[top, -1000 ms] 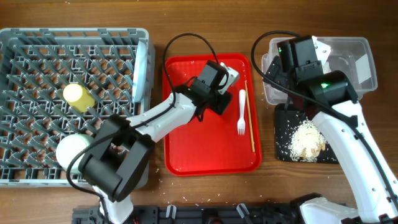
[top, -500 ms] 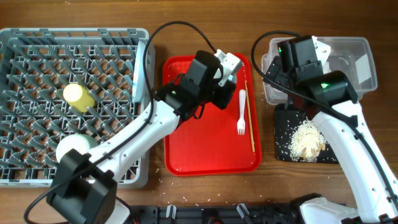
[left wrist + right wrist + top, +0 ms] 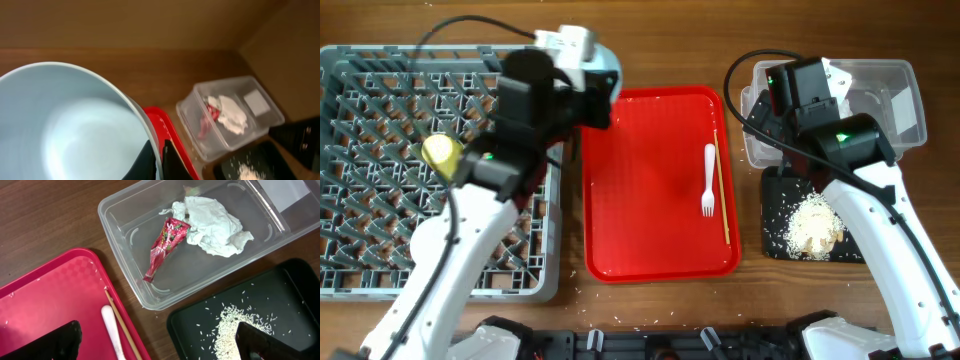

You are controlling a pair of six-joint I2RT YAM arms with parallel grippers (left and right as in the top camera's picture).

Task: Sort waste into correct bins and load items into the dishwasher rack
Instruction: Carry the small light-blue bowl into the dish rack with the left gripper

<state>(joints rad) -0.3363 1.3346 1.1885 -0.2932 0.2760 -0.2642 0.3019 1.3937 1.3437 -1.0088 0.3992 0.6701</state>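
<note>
Your left gripper (image 3: pixel 159 155), clamped on the bowl (image 3: pixel 65 120) rim, holds it at the rack (image 3: pixel 380 80) 2 o'clock corner, your right gripper (image 3: pixel 155 340) gapes empty; wrapper (image 3: pixel 165 242) and tissue (image 3: pixel 212 222) are in the tub (image 3: pixel 120 210), cup (image 3: pixel 440 152) racked, fork (image 3: pixel 708 180) and chopsticks (image 3: pixel 722 190) unloaded.

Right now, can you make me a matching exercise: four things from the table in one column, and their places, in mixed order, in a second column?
Things
1. red snack wrapper
2. white fork
3. rice scraps
4. yellow cup

Places
A. on the red tray
B. in the grey rack
C. in the clear tub
D. on the black tray

Pairs: 1-C, 2-A, 3-D, 4-B
</note>
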